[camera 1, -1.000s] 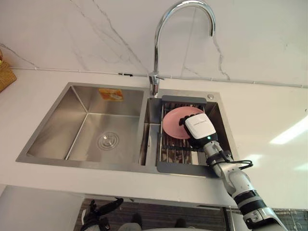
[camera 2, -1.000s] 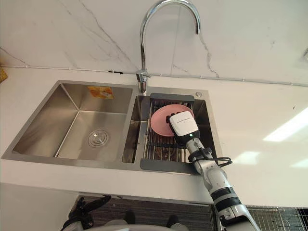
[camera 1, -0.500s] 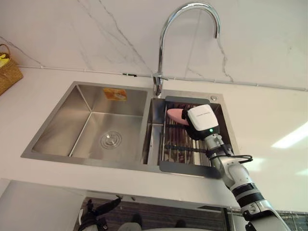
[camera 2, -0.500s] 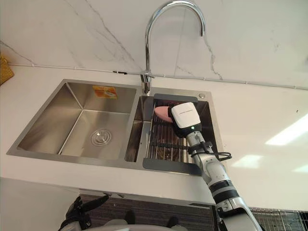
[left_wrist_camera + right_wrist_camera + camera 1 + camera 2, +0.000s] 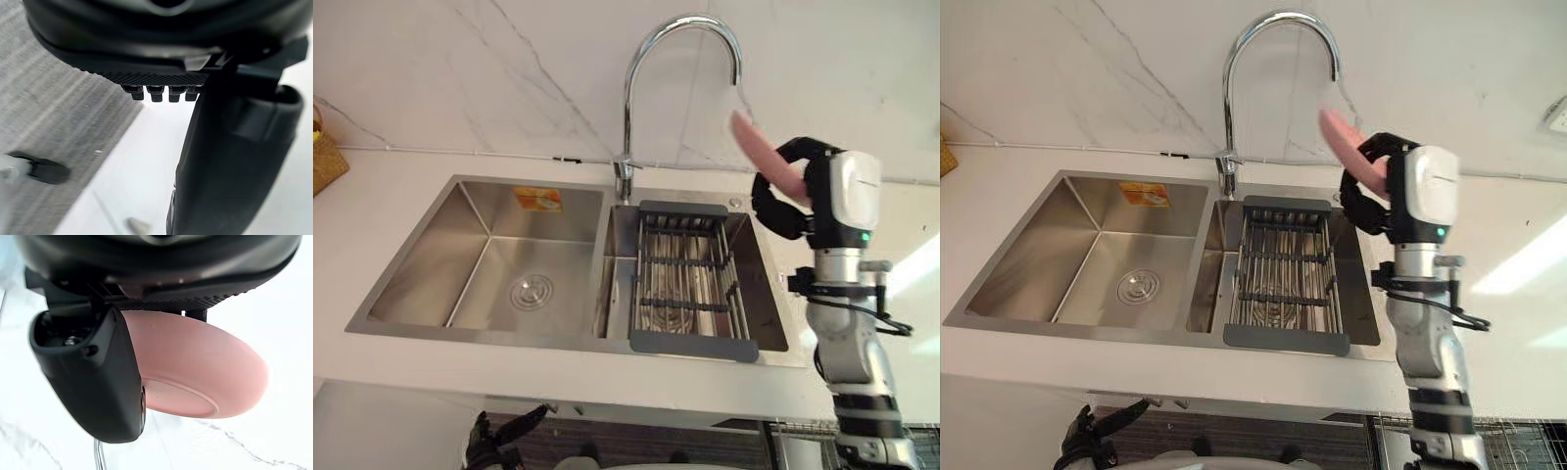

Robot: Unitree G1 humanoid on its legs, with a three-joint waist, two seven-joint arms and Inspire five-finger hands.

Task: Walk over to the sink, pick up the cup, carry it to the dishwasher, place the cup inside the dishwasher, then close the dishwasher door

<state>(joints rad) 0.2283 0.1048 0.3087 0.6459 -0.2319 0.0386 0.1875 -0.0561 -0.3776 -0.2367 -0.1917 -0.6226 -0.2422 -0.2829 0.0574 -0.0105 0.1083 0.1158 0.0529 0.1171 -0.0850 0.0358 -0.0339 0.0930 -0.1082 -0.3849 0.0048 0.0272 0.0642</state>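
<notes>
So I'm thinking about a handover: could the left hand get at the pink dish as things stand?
Probably not. The left hand hangs low, below the edge of the counter, while the right hand holds the pink dish high beside the faucet; the counter lies between them.

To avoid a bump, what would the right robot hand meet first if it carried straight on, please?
Likely the marble wall: the right robot hand's wrist view faces it past the held pink dish, faucet just beside. Depth is unclear.
</notes>
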